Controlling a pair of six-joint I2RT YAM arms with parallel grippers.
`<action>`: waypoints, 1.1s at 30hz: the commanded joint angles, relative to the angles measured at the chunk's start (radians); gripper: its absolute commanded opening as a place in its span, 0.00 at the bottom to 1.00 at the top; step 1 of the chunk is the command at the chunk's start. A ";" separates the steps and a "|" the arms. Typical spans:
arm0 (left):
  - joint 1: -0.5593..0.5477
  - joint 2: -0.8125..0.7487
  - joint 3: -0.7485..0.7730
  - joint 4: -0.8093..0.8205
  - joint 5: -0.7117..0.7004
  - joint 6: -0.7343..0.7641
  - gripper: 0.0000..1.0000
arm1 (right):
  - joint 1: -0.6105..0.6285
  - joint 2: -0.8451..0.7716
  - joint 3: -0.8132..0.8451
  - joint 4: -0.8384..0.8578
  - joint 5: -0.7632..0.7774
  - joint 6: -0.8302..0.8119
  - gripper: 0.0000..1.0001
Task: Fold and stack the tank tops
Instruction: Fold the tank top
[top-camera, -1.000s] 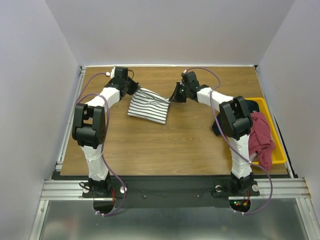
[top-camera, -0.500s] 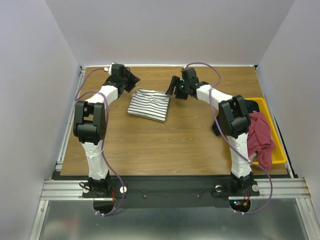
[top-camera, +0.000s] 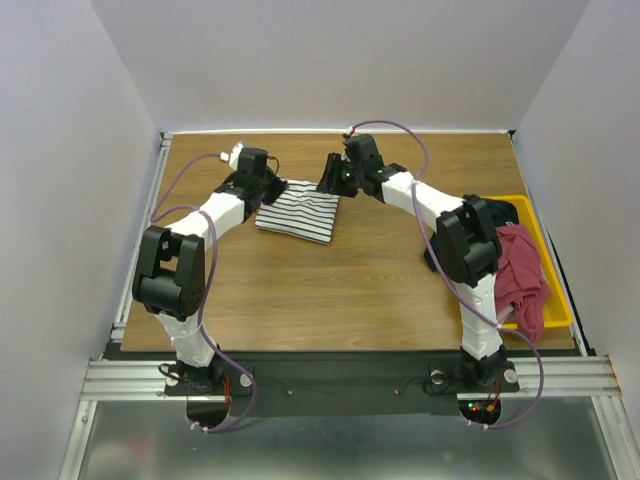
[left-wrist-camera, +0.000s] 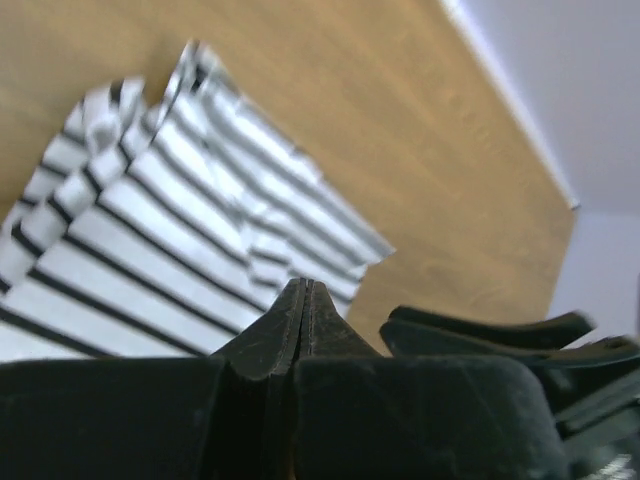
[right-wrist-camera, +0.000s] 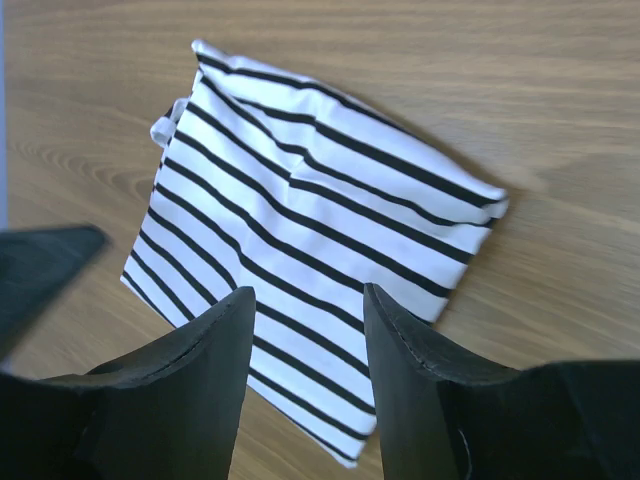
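The striped tank top (top-camera: 298, 210) lies folded into a rough square on the wooden table (top-camera: 330, 290). My left gripper (top-camera: 268, 186) hovers at its far left corner. In the left wrist view that gripper (left-wrist-camera: 305, 286) is shut with nothing between its tips, above the striped cloth (left-wrist-camera: 150, 200). My right gripper (top-camera: 334, 178) is at the far right corner. It stands open (right-wrist-camera: 305, 295) over the striped top (right-wrist-camera: 320, 180), holding nothing. The dark red tank top (top-camera: 522, 275) hangs crumpled over the yellow tray (top-camera: 556, 262) at the right.
A dark blue cloth (top-camera: 514, 211) lies at the tray's far end, behind the right arm's elbow. White walls close the table at the back and both sides. A metal rail (top-camera: 140, 240) runs along the left edge.
Both grippers let go of the striped top's far edge, and it now lies flat. The left one opened and shut again empty; the right one has opened.
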 joint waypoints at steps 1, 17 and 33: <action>-0.005 0.038 -0.074 0.005 -0.007 -0.029 0.00 | -0.001 0.088 0.069 0.001 0.001 -0.008 0.52; 0.018 0.069 -0.223 0.039 0.033 -0.075 0.00 | -0.084 0.145 0.086 -0.011 0.009 0.027 0.52; 0.009 0.018 -0.221 0.058 0.060 -0.033 0.00 | 0.106 -0.119 -0.177 -0.007 0.081 0.006 0.52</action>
